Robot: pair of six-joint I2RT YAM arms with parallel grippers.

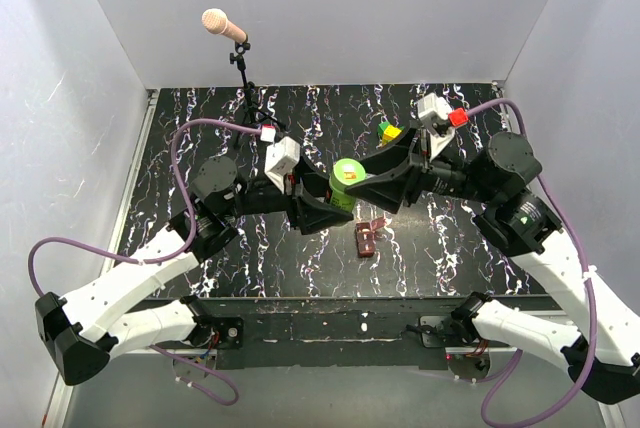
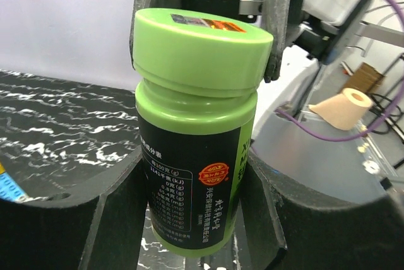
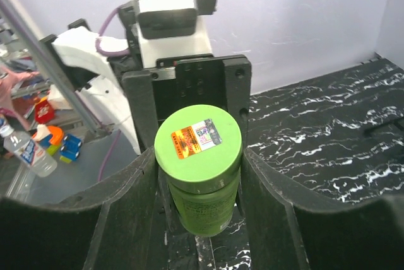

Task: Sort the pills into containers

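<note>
one green bottle point(image 1: 347, 178), gripped by left hand point(image 2: 197, 175) at body, right hand point(image 3: 199, 156) at cap.

A black, white-veined table point(image 1: 200, 118) is enclosed on three sides by plain white walls point(image 1: 330, 8); a microphone point(image 1: 222, 25) is stood at its back edge.

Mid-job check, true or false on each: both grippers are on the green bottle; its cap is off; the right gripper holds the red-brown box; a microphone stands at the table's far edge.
1. Both grippers are on the green bottle: true. The left gripper clamps its body, the right gripper its cap.
2. The cap is off: false. It sits on the bottle.
3. The right gripper holds the red-brown box: false. The box lies on the table, free of both grippers.
4. A microphone stands at the far edge: true, at the far left.
</note>
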